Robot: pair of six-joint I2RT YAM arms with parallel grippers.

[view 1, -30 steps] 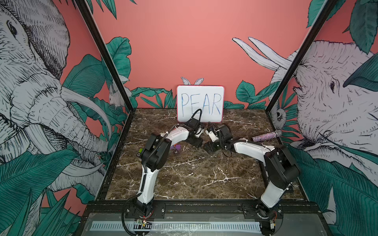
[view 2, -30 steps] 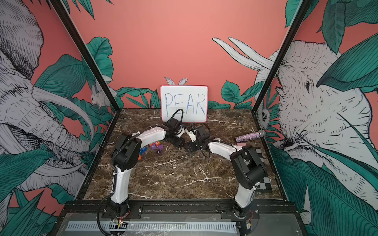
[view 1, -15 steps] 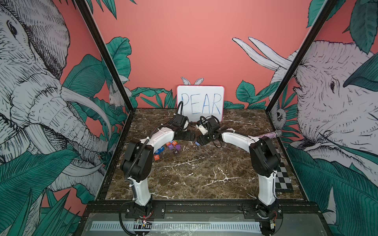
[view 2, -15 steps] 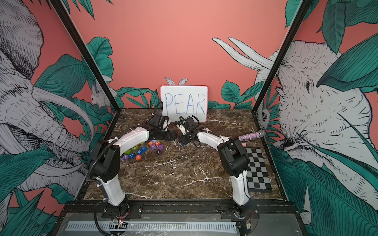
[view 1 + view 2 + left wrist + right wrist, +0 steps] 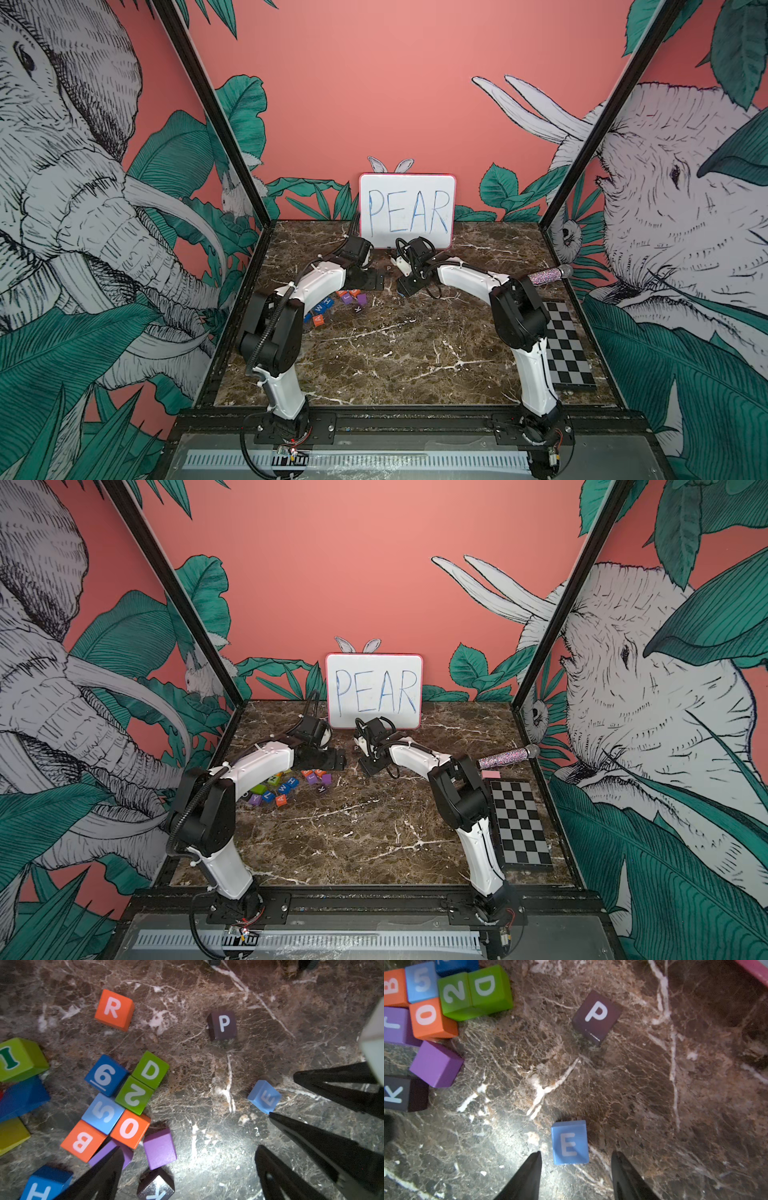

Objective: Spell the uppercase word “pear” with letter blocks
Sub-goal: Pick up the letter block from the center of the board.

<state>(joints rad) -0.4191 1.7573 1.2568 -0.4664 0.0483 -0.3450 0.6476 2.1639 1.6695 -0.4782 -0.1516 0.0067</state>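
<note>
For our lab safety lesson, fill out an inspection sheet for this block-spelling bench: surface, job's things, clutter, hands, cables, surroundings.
Surface: marble tabletop, no spill seen.
Job's things: P block and E block stand apart from the pile, not yet in line; R block alone beside the pile; A block at the pile's near edge.
Clutter: other cubes heaped; glitter microphone and checkerboard beside the right arm.
Hands: left hand open over the pile's edge; right hand open, fingertips either side of the E block, not clamped.
Cables: black loops at the right wrist, conduit on the left arm; clear of blocks.
Surroundings: whiteboard reading PEAR; elephant-print walls.
</note>
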